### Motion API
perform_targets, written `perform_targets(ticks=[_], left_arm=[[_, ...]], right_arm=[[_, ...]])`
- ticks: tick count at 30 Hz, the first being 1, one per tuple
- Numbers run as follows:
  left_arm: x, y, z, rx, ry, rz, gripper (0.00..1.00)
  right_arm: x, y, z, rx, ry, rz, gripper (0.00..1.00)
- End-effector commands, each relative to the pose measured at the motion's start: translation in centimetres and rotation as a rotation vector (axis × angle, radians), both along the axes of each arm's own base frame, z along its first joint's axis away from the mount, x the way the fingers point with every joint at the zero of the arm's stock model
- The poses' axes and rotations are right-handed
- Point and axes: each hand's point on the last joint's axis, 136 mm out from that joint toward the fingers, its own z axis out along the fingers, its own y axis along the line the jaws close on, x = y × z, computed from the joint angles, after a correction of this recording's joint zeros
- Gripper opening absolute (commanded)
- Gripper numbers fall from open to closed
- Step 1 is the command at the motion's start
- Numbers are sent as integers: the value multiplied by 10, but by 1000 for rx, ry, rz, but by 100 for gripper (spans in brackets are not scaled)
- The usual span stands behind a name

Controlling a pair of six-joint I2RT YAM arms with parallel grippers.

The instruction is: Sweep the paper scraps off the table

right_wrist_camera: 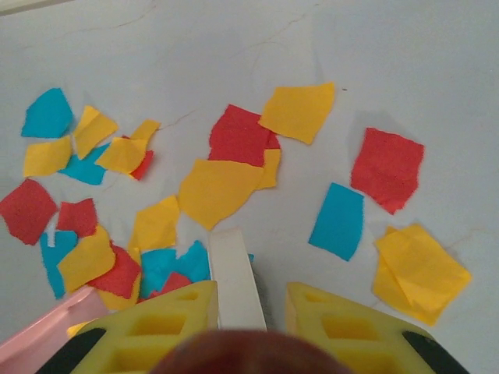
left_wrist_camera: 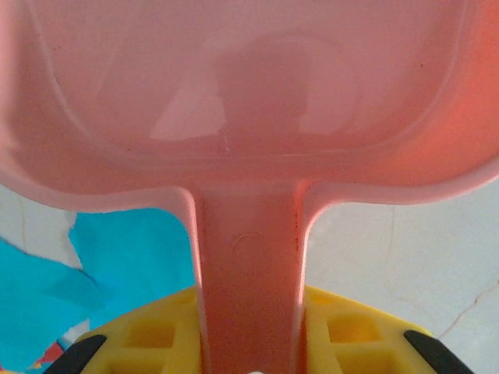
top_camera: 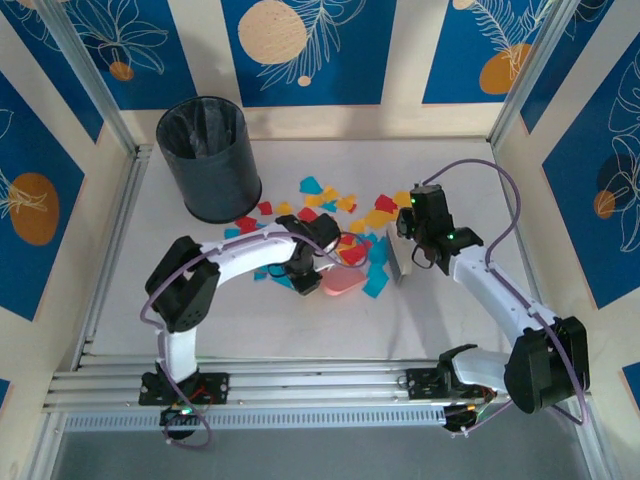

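Across the middle of the top view, the paper scraps [top_camera: 340,215] lay in a loose band of red, yellow and cyan on the white table [top_camera: 300,330], running from just right of the black bin [top_camera: 210,160] toward the right gripper [top_camera: 405,240]. Bare surface lay open below the band, down to the aluminium rails [top_camera: 300,385] at the bottom edge, and more at the right side. The bin stood in the upper left corner, near the left rail.

The left gripper [top_camera: 320,240] was closed on the handle of the pink dustpan [top_camera: 340,284]. In its wrist view the handle [left_wrist_camera: 249,257] ran straight between the yellow fingers [left_wrist_camera: 148,335], the pan spread across the top, and a cyan scrap [left_wrist_camera: 117,249] lay at lower left beside the handle.

The right gripper [right_wrist_camera: 251,300] was clamped on a narrow white tool [right_wrist_camera: 234,280] that pointed up the frame into the scraps [right_wrist_camera: 222,187]. Its tip touched a yellow piece, others lay scattered to both sides, and a pink dustpan corner [right_wrist_camera: 47,335] showed at lower left.
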Motion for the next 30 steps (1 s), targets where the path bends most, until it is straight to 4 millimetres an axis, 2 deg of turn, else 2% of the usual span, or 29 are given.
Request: perform_targets(ticks=[1,13,18,23,30], left_arm=[[6,0,-5,22,15,5,0],[15,-19,-10,-16,27,-26,0],[17,-20,-5,-26,10,-24,0],[23,-15,-2,-20,-32,-3,0],[28,-5,-2,11,-81,21,0]], right_arm=[[3,23,4,55,8,101,0],[0,56,18,108,-17,279,0],[-1,64,32,112,-61,324,0],[1,54,46,67,-102,267,0],[4,22,57,-51,-151,108,0]])
